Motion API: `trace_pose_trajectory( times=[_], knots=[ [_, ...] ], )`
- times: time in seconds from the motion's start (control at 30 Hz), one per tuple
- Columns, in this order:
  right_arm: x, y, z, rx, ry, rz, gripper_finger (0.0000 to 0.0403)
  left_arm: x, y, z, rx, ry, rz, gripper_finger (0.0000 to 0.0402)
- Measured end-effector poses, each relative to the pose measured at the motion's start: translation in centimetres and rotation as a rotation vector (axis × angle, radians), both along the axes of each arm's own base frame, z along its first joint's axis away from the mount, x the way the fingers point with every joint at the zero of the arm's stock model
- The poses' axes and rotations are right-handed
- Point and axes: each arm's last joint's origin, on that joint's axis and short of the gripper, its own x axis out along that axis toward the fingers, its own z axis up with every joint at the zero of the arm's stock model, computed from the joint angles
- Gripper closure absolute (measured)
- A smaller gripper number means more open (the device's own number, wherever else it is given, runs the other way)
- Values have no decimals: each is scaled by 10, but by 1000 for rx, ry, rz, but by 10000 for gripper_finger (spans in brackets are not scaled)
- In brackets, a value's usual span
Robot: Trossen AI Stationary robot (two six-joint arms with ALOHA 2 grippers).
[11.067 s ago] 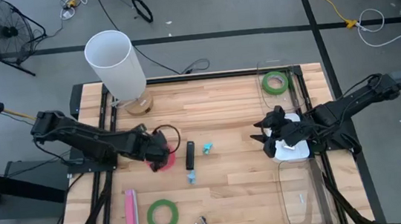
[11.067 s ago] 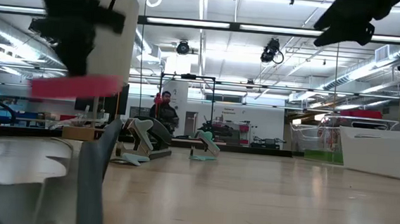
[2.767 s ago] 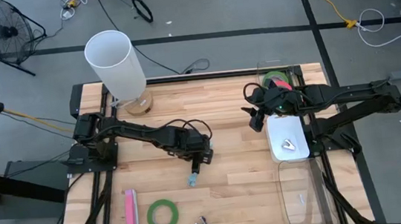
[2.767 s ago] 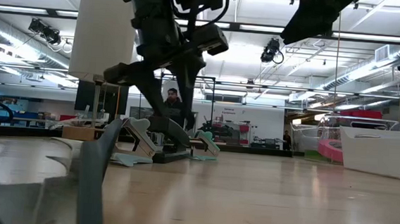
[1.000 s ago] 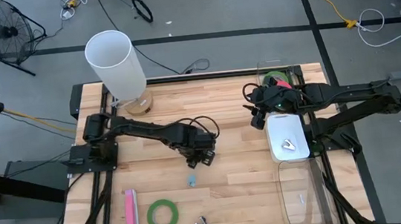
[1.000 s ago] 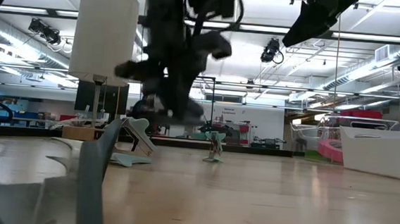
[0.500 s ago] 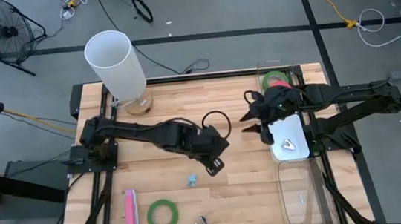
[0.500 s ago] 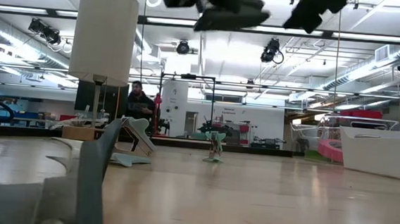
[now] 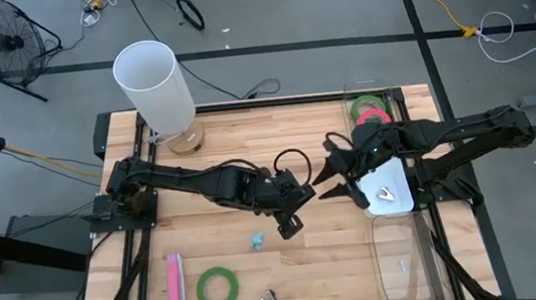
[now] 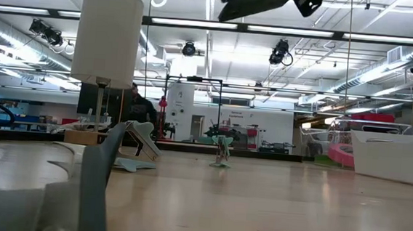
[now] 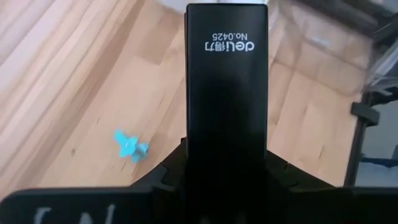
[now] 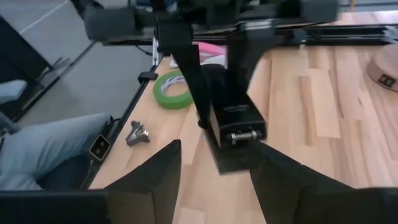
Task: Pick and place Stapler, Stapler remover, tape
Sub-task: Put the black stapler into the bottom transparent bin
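My left gripper (image 9: 286,202) is shut on the black stapler (image 11: 227,93) in the air over the table's middle. My right gripper (image 9: 328,179) is open and empty just to the stapler's right, its fingers pointing at the stapler (image 12: 233,127). The small blue stapler remover (image 9: 257,240) stands on the wood below and to the left. One green tape roll (image 9: 218,287) lies flat near the front edge. Another green roll (image 9: 366,109) and the red-pink roll (image 9: 378,118) lie in the clear container at the far right. My left gripper pinches the stapler between its two fingers (image 12: 198,87), one on each long side (image 12: 208,121). The fingers come from above, slanting down toward the table's right. The stapler is lifted clear of the table, tilted, its labelled top (image 11: 227,46) toward the wrist camera.
A tall white cylinder (image 9: 152,85) stands at the far left. A pink flat object (image 9: 175,285) and a small metal piece (image 9: 270,299) lie near the front edge. A white tray (image 9: 396,178) holding a metal piece and clear bins (image 9: 407,265) line the right side.
My left gripper has risen with the stapler and carried it toward the table's right, clear of the wood. My right gripper has come a little toward the table's left and near edge.
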Motion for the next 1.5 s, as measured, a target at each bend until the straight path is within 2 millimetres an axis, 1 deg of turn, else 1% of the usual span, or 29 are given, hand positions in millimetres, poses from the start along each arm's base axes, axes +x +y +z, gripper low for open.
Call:
trace_pose_trajectory(
  times=[0.13,0.23,0.7,0.87,1.03,1.13,1.2,1.33,1.5],
  knots=[
    [8,5,-6,-6,12,25,208,1,-1,1,9,-12,-23,290],
    [12,6,-10,-22,19,17,200,0,-1,0,9,-1,-25,290],
    [16,4,-9,-103,-27,-32,195,-6,-13,-1,32,17,-9,290],
    [17,4,-8,-104,-49,-33,195,-7,-14,-1,33,18,-7,290],
    [16,2,-5,-139,-70,-59,195,-7,-14,0,25,17,8,290],
    [18,-1,2,-168,-138,-111,194,-4,-15,0,6,-3,-28,290],
    [16,-3,6,-183,-154,-139,194,-4,-18,-1,4,10,-44,290],
    [12,-1,11,-159,-182,-127,194,-3,-21,1,11,-18,-59,290],
    [12,1,3,-93,-106,-58,194,-4,-20,1,35,-14,-46,290]
  ],
)
